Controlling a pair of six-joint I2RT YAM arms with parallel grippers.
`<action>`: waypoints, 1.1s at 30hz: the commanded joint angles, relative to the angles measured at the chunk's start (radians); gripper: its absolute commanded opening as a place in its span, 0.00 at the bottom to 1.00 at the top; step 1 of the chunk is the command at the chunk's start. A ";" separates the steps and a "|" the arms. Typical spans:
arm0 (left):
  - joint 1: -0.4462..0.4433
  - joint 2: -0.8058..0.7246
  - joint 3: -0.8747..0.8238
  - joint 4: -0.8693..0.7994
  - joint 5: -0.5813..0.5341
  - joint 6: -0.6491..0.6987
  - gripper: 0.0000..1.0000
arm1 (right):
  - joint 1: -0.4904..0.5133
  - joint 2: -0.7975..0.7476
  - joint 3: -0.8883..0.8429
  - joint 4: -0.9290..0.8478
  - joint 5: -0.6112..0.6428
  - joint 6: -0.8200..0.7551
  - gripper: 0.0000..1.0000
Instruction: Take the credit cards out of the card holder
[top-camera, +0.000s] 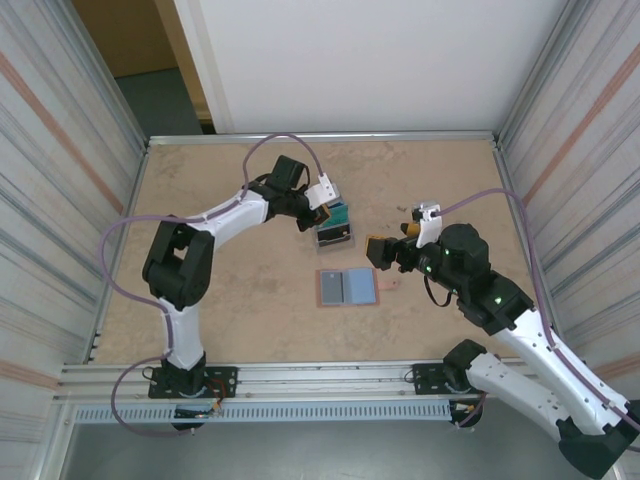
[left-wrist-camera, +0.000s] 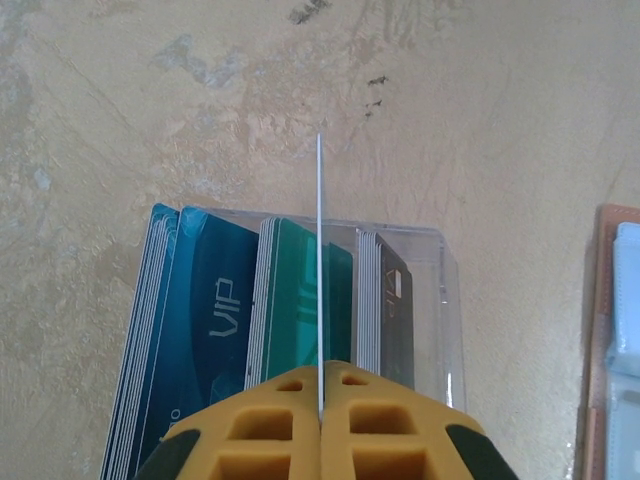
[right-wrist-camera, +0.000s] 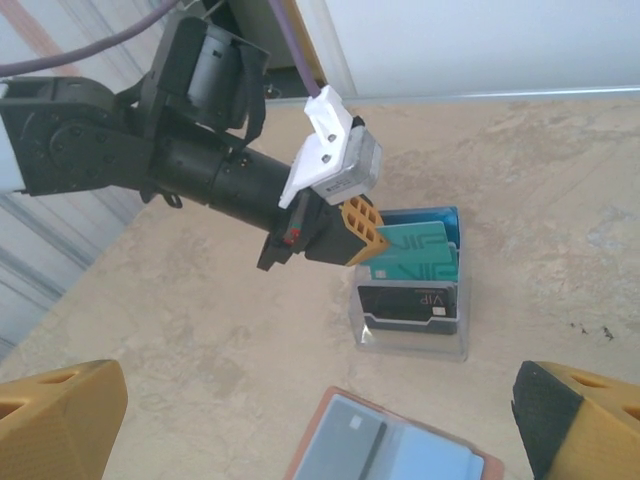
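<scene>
Toward the middle of the mottled beige bench (top-camera: 200, 290) stood a small clear plastic stand (top-camera: 335, 240). It was packed with upright cards: a stack of blue cards (left-wrist-camera: 200, 330) marked VIP, a teal-green stack (left-wrist-camera: 290, 300) and a black card (left-wrist-camera: 397, 320). The left arm reached across from its side, its body lying over the bench beside the stand. The left hand (right-wrist-camera: 360, 232) was pinched tight on one end of a thin teal-green credit card (right-wrist-camera: 415, 255), which stood on edge over the stand. The card's long axis ran straight out from the fingertips, level with the bench and in line with the cards below. Its face was turned toward the near side of the bench. I could not tell whether its lower edge was clear of the stand. Just on the near side of the stand lay the tan-brown leather card holder (top-camera: 348, 286), opened flat with its two pale blue-grey panels facing up. Its long axis ran left to right, and its short brown strap tab (top-camera: 388, 284) stuck out toward the right arm. The right hand (top-camera: 378, 252) hung near that end of the card holder with its yellow fingers spread wide and nothing between them.
</scene>
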 joint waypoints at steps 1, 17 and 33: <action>0.008 0.030 0.031 -0.033 -0.018 0.032 0.00 | -0.008 -0.013 -0.006 -0.012 0.012 0.018 0.99; 0.008 -0.002 0.012 -0.006 -0.051 -0.012 0.30 | -0.008 0.024 -0.005 -0.015 0.024 0.049 0.99; -0.029 -0.402 -0.312 0.196 -0.190 -0.237 0.59 | -0.008 0.163 0.007 -0.006 0.014 0.097 0.99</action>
